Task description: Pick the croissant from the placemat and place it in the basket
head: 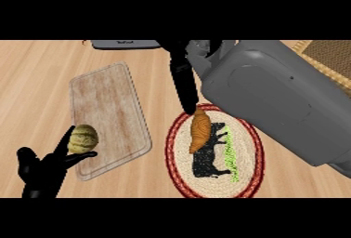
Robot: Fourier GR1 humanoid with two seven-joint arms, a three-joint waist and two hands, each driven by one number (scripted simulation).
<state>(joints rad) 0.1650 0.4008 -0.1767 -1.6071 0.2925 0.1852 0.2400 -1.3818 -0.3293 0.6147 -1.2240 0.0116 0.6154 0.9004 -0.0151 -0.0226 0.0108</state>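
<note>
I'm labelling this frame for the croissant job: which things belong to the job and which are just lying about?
Job:
croissant, on the placemat
placemat
basket, at the upper right corner
right hand, fingers at the croissant's upper end

Lying about:
melon
cutting board, under the melon
left hand, open at the lower left
grey appliance, at the top edge

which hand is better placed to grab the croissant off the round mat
The right hand: its black fingers already reach down to the top end of the orange-brown croissant on the round woven red-rimmed placemat. The left hand rests open at the lower left.
</note>
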